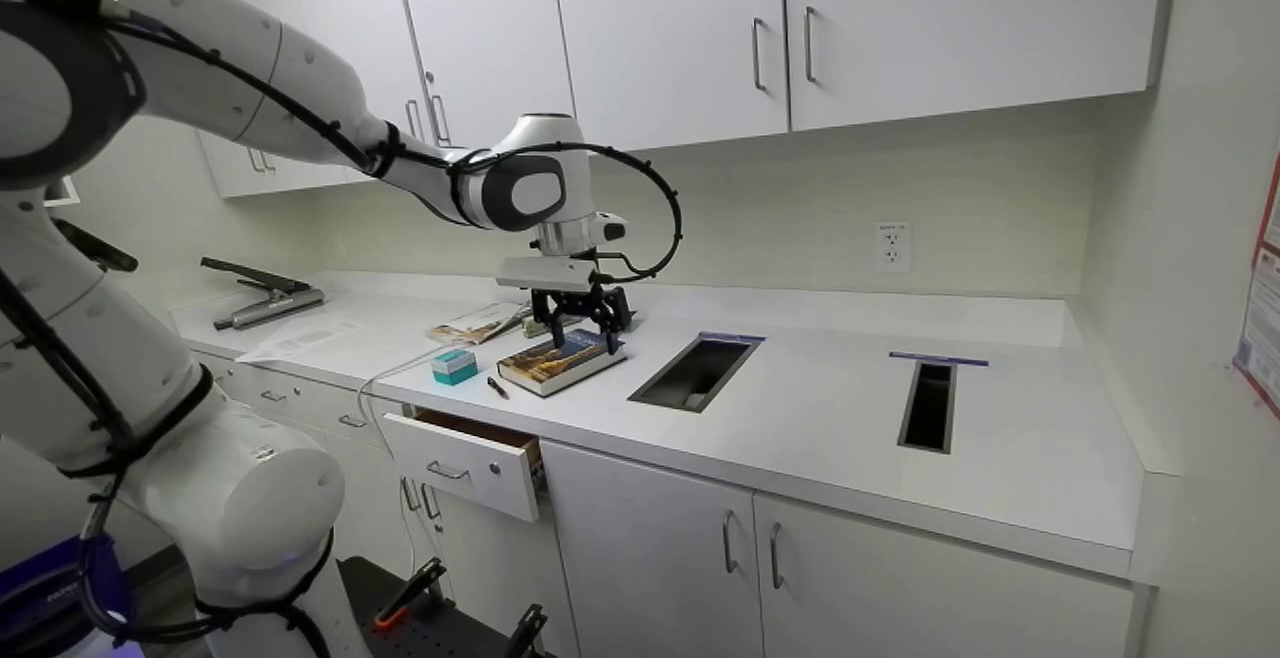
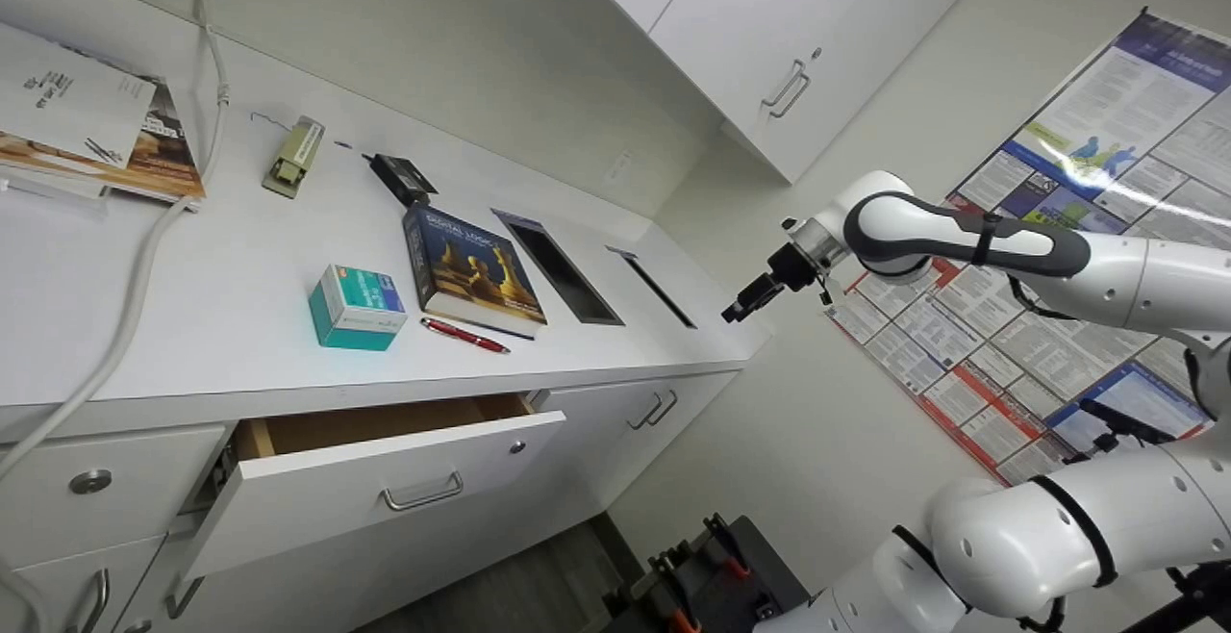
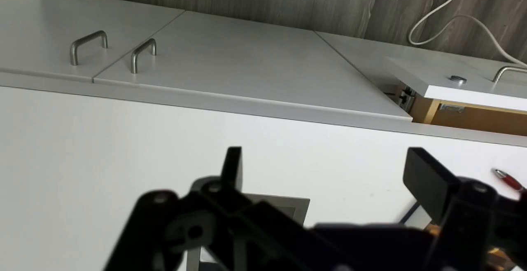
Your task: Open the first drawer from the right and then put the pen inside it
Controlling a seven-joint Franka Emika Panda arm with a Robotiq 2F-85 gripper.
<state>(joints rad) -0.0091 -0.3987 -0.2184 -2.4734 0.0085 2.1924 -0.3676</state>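
The drawer point(image 1: 465, 468) is partly open, with its white front pulled out from under the counter. Its tan wooden inside also shows in an exterior view, behind the front panel point(image 2: 337, 508). In the wrist view the drawer point(image 3: 477, 92) is at the upper right. A red pen point(image 2: 465, 335) lies on the counter between the book and the drawer side; it also shows in an exterior view point(image 1: 497, 388) and at the right edge of the wrist view point(image 3: 510, 181). My gripper point(image 1: 585, 343) is open and empty above the counter; its spread fingers show in the wrist view point(image 3: 323, 155).
A thick book point(image 2: 476, 267) lies beside the pen, and a teal-and-white box point(image 2: 358, 311) stands near it. Two rectangular cutouts, a wide one point(image 1: 697, 374) and a narrow one point(image 1: 928, 406), are in the counter. Upper cabinets point(image 1: 665, 38) hang above. A white cable point(image 2: 144, 267) crosses the counter.
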